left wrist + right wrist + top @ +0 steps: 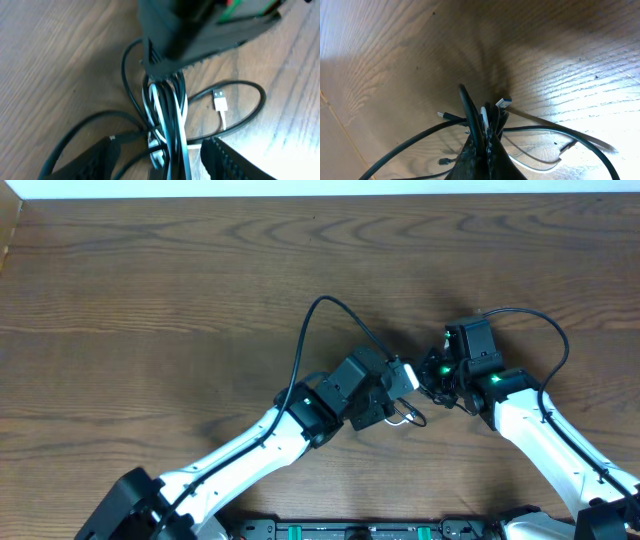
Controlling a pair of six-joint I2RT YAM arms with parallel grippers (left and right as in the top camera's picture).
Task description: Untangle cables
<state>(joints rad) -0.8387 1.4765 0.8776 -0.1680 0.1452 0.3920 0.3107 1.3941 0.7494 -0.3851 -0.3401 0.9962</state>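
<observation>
CABLES CLAMPED AT MID-SURFACE. Near the middle of the wooden surface (150,290), the cables (167,112) are drawn into one tight bundle of black and white strands, which I use as my reference point.

My right end effector (482,145) is pressed together on that bundle. In the right wrist view the strands fan out from its tips. In the left wrist view it reaches in from the top of the frame and pinches the bundle's upper part.

My left end effector (167,155) stands spread, with its fingers (102,160) on either side of the bundle's lower part and clear of its core. I cannot tell whether the looser loops brush them.

A black loop (252,112) arcs out from one side of the bundle and hangs above the wood. A white plug (219,104) on its white lead hangs inside that loop, just beside the bundle. In the right wrist view a silver plug (503,103) juts out just beside the clamped strands, and more black cord trails away from the bundle on both sides.

From overhead the two end effectors meet tip to tip over the bundle and hide most of it. Only a small loop (406,417) shows, just beside them on the side toward the arms' bases.
</observation>
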